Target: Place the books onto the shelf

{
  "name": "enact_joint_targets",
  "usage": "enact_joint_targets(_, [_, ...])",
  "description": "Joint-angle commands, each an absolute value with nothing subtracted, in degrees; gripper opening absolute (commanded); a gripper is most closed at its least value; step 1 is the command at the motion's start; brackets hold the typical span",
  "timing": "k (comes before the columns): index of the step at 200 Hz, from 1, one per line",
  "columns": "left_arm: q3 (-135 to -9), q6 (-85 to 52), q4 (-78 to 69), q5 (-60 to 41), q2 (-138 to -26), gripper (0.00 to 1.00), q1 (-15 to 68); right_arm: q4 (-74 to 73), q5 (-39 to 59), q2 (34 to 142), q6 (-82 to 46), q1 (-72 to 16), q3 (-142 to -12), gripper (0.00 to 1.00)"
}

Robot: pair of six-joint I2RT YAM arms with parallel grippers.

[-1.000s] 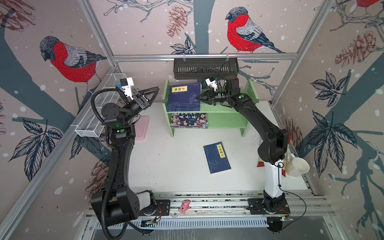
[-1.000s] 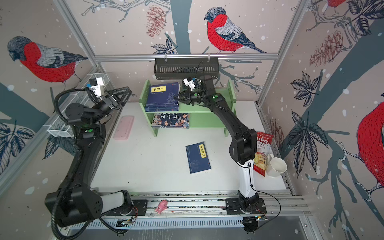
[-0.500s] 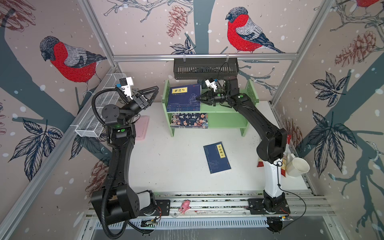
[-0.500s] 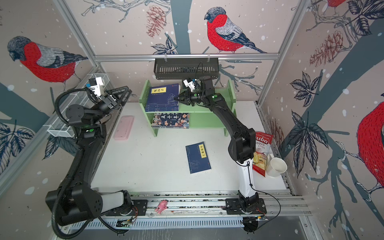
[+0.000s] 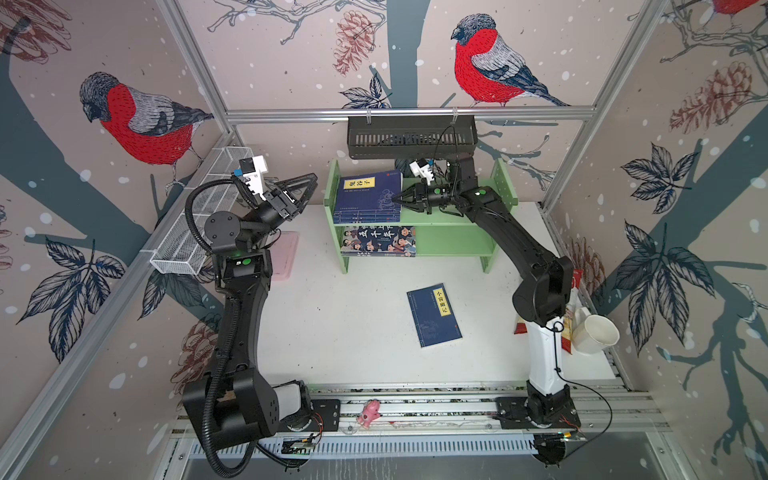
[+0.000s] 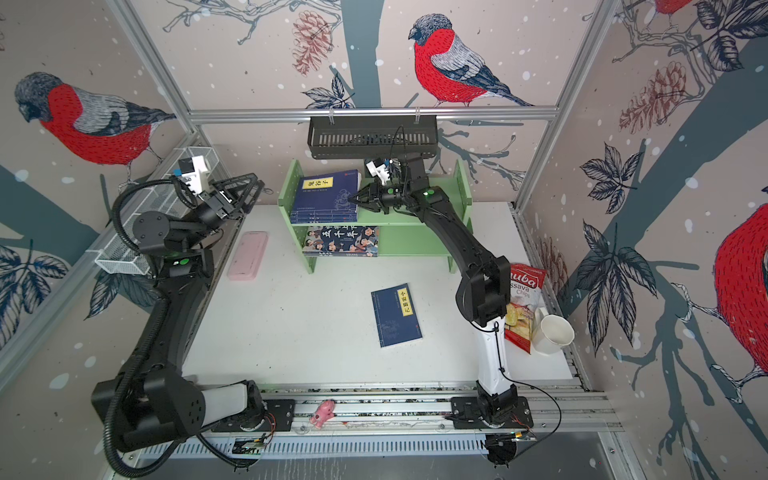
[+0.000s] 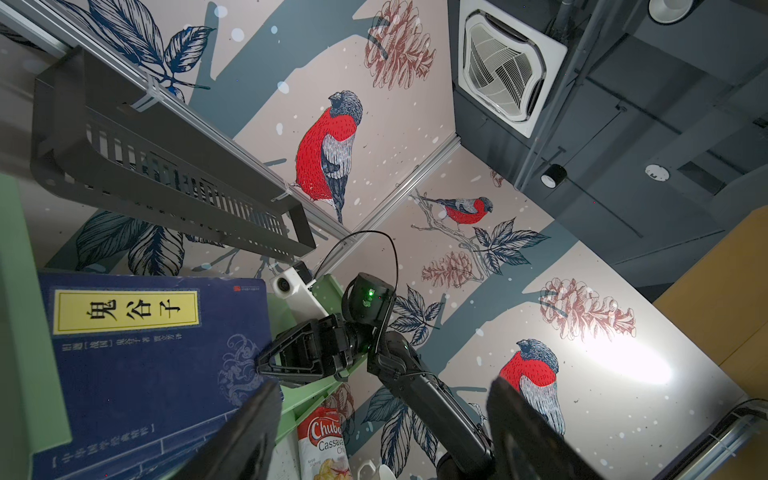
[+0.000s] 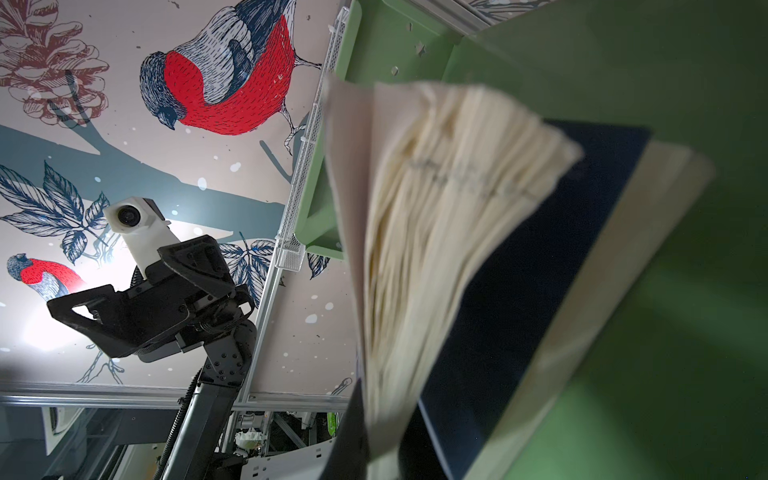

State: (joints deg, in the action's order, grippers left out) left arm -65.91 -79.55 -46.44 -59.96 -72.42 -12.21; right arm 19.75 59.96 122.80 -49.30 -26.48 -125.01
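The light green shelf [image 5: 453, 243] stands at the back of the table. Its top tier holds a stack of navy books [image 5: 368, 195], its lower tier a colourful cartoon book [image 5: 378, 240]. My right gripper [image 5: 395, 199] is shut on the right edge of the top navy book [image 8: 436, 208]; its pages fan out between the fingers in the right wrist view. Another navy book [image 5: 434, 315] lies flat on the table. My left gripper [image 5: 309, 187] hangs open and empty in the air left of the shelf, facing the stack [image 7: 145, 365].
A black slotted basket [image 5: 411, 137] hangs just above the shelf. A white wire-mesh tray [image 5: 195, 224] runs along the left wall, with a pink case [image 5: 284, 253] below it. A chips bag [image 6: 523, 307] and white mug [image 5: 594, 334] sit at the right edge.
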Motion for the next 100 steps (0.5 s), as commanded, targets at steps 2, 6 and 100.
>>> enact_joint_targets(2, [-65.6,-81.0,-50.4,-60.5,-72.1,0.79,-12.2,20.8,60.7,122.5,-47.6,-26.5,-125.0,0.15])
enact_joint_targets(6, [-65.6,-81.1,-50.6,-60.5,-72.1,0.79,-12.2,21.1,60.7,122.4,-47.5,-26.5,-125.0,0.16])
enact_joint_targets(100, [-65.1,-82.7,-52.4,-60.4,-71.8,0.79,-12.2,29.0,56.6,122.4,-43.8,-25.9,-128.5,0.38])
